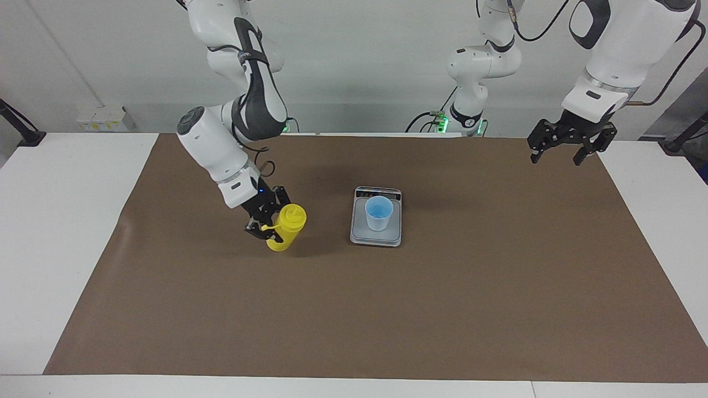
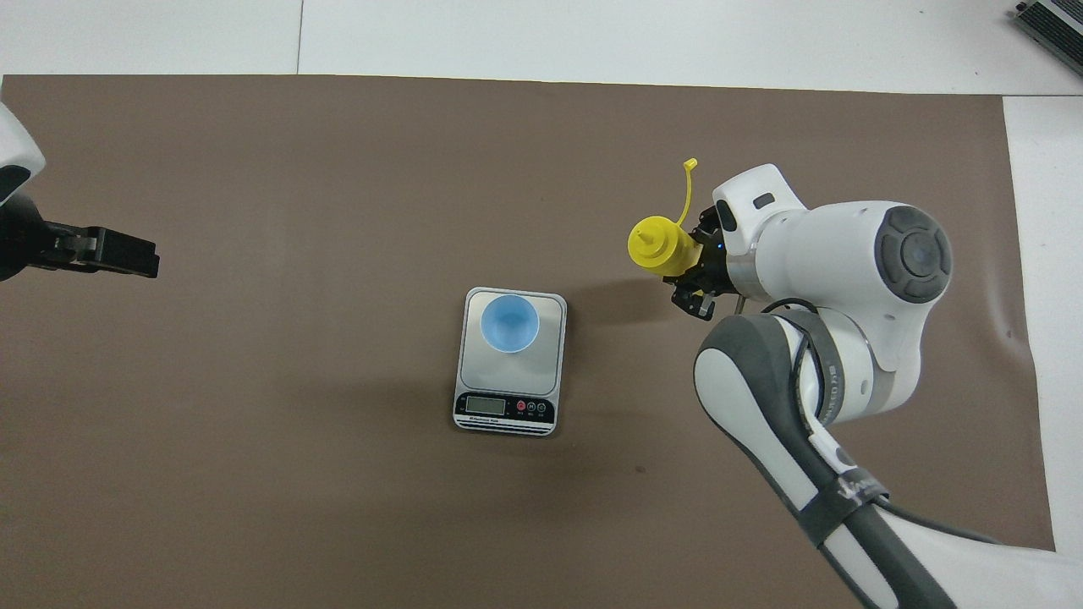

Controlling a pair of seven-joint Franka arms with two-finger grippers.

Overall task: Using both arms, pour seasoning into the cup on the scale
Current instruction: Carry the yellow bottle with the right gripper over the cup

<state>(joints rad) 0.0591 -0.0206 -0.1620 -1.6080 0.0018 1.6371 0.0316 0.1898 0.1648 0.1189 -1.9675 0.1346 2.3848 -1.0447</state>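
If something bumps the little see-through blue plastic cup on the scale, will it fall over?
Probably, yes. The small pale blue translucent plastic cup looks thin and empty, so it is likely very light. It stands loose on the smooth flat platform of the silver-grey kitchen scale, so it may slide first. Its base is narrower than its rim, which makes tipping easier.

We are looking at a robotics lab. Two white jointed arms stand bolted at one long edge of a white worktop, green status lights glowing at their bases and black cables running from them. A sheet of brown paper covers most of the worktop. We see plain white walls, a bank of sockets at one corner, and a small digital scale laid out as test equipment.
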